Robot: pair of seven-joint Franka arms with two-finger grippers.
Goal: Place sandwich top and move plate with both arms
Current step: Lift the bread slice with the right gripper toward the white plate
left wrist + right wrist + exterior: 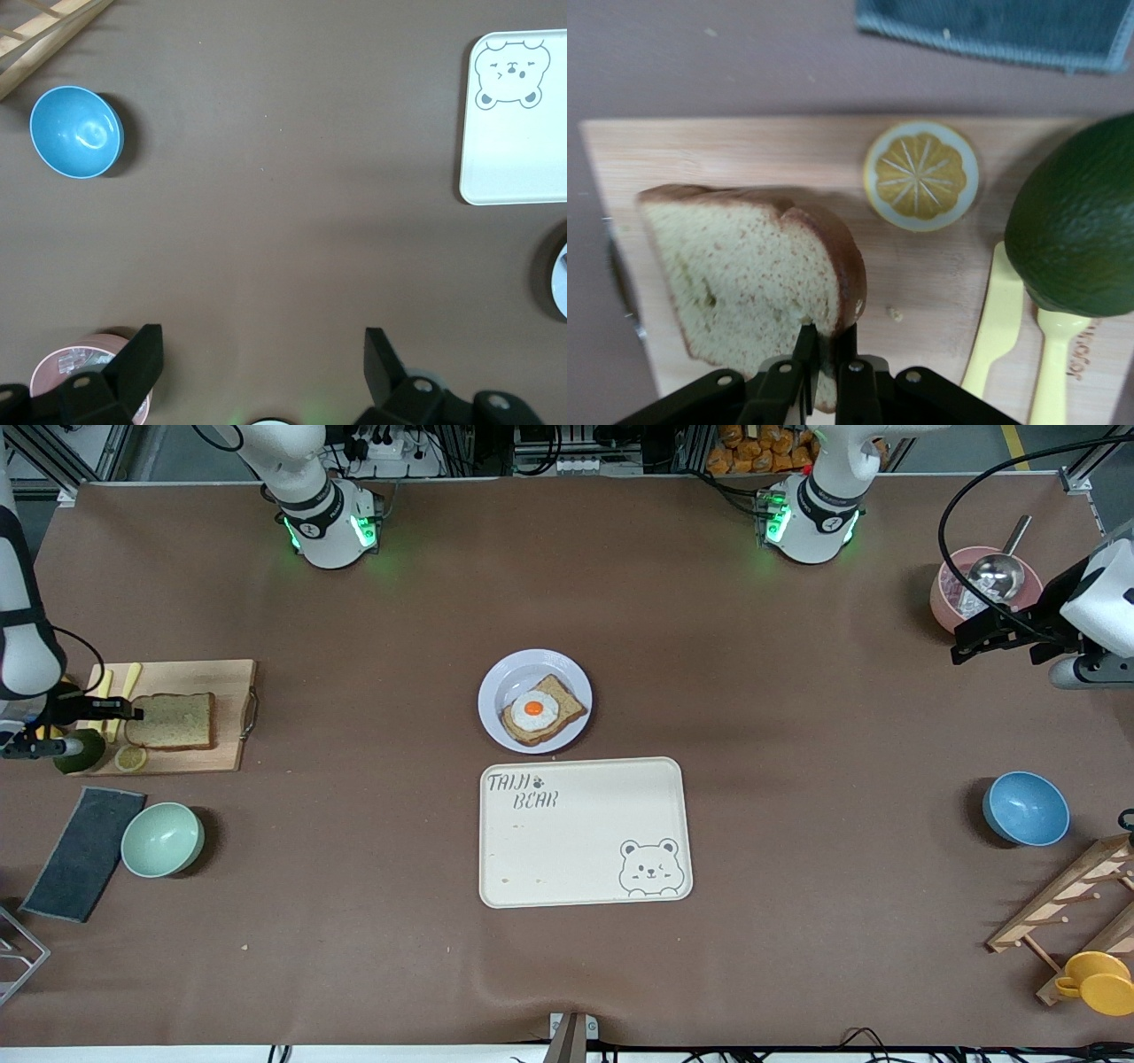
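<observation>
The sandwich top (pixel 170 721), a plain brown bread slice, is held just over the wooden cutting board (pixel 213 682) at the right arm's end of the table. My right gripper (pixel 131 712) is shut on the slice's edge; the right wrist view shows the two fingers pinching the crust of the slice (pixel 744 274). The lavender-white plate (pixel 505 677) sits mid-table and bears the bread slice with the fried egg (pixel 537 709). My left gripper (pixel 961 644) is open and empty, up over the table by the pink bowl; its fingers (pixel 142 354) stand wide apart.
The cream bear tray (pixel 567 841) lies just nearer the camera than the plate. On the board are an avocado (pixel 1076 221), a lemon slice (pixel 921 175) and yellow cutlery (pixel 997 323). A green bowl (pixel 162 839), grey cloth (pixel 84 852), blue bowl (pixel 1026 808), pink bowl (pixel 946 593) and wooden rack (pixel 1063 903) stand near the ends.
</observation>
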